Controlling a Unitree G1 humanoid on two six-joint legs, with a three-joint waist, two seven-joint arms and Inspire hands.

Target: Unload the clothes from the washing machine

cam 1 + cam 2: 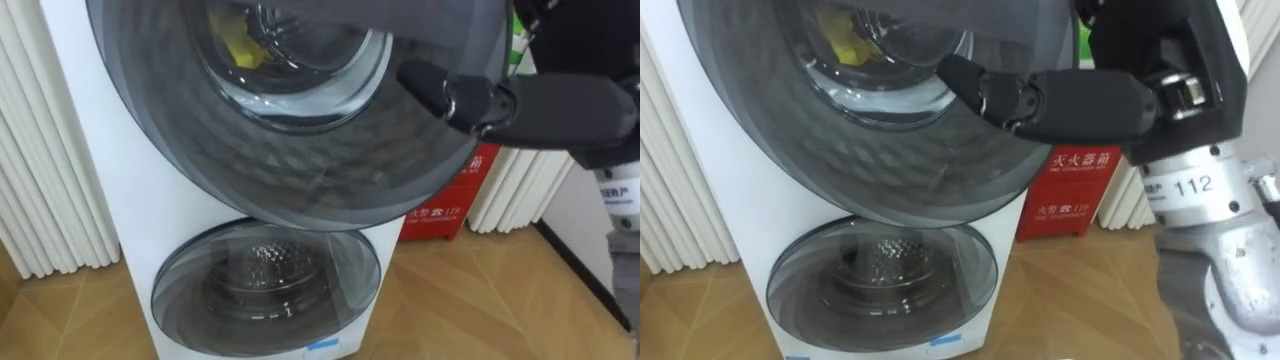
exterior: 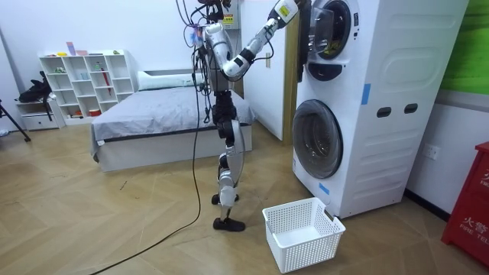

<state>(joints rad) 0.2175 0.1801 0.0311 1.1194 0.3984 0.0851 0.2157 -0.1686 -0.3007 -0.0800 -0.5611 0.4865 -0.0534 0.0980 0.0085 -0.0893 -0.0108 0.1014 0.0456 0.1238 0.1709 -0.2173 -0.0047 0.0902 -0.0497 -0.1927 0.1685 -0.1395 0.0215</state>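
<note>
Right hand [image 1: 1090, 105] at centre right of the frame, laid against the grey rim of the upper door [image 1: 300, 170]. I cannot tell whether it is hooked round that rim or only resting on it, because the door edge hides the contact. Door glass takes up the upper middle of the frame. Through it, at top centre-left, a yellow garment [image 1: 240, 50] lies in the drum, not yet reached. Lower door [image 1: 265, 285] at bottom centre is closed. Red box [image 1: 1075, 195] stands on the floor behind, right of centre. In the room view I stand facing the stacked washing machine [image 2: 382, 99], arm raised high, with the white basket [image 2: 302, 233] on the floor at lower centre. Risks: the smooth rim may let the hand slip and the door swing back onto my arm. The high reach may unsettle my stance. A garment pulled out could fall beside the basket.
</note>
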